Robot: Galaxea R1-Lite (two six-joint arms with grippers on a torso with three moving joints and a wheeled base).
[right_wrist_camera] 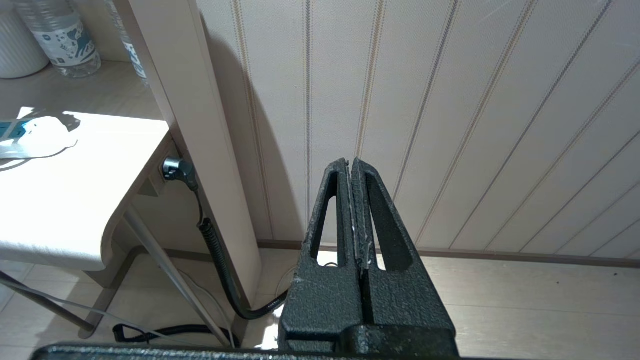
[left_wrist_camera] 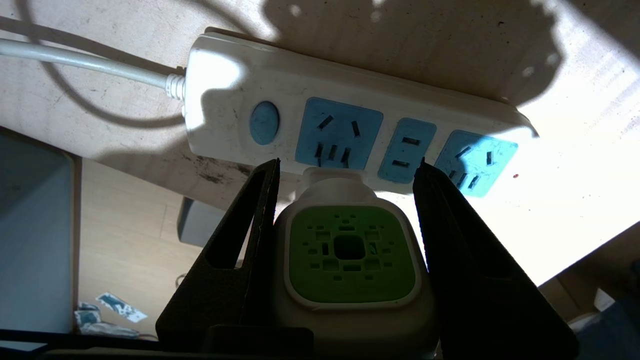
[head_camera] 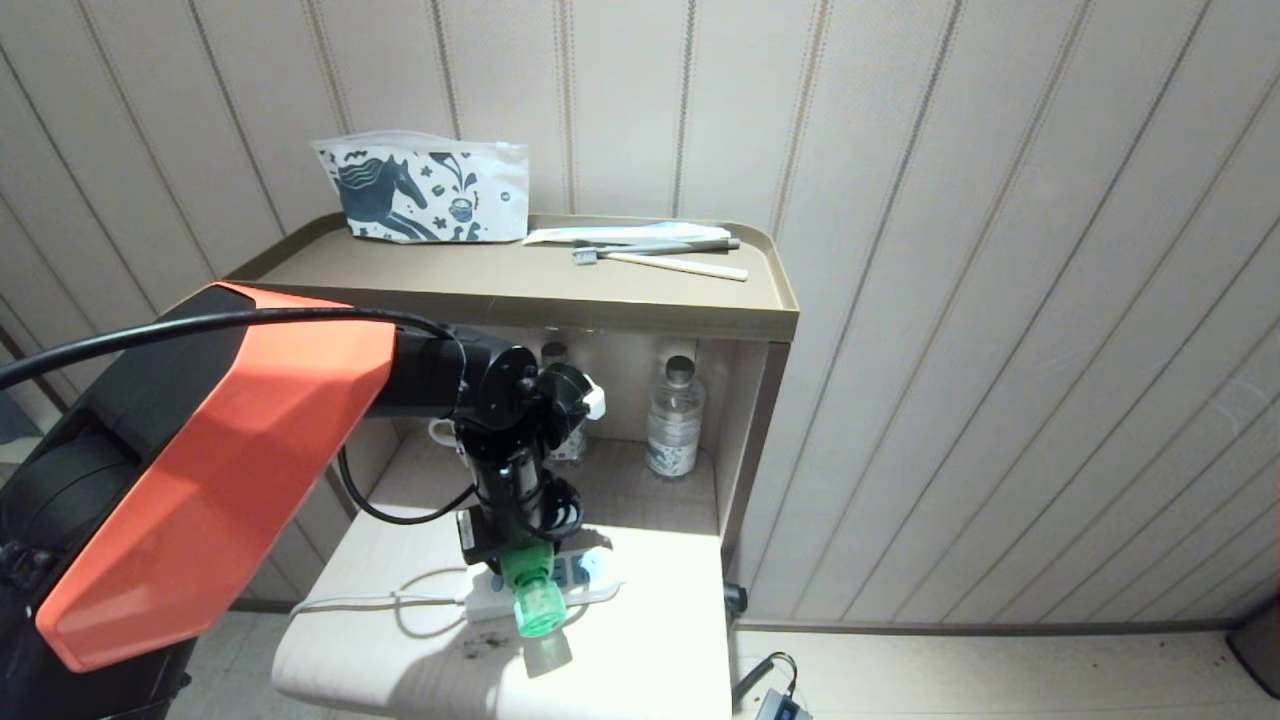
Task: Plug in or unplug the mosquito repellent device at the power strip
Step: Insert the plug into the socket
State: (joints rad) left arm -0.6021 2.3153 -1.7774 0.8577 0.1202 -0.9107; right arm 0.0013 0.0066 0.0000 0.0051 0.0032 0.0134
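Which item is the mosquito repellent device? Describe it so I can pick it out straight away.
Find the pale low table in front of the open cabinet; a white power strip with blue sockets lies on it. The mosquito repellent device sits at that strip, held between the left gripper fingers. Unlike the clear water bottles behind, it is small, white-bodied and bright green.

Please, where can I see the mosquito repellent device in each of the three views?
Head view: mosquito repellent device low centre, under the left gripper.
Left wrist view: lower centre, clamped between the black fingers.
Right wrist view: not in it.
Shared landmark: the power strip, an end of it in the right wrist view.
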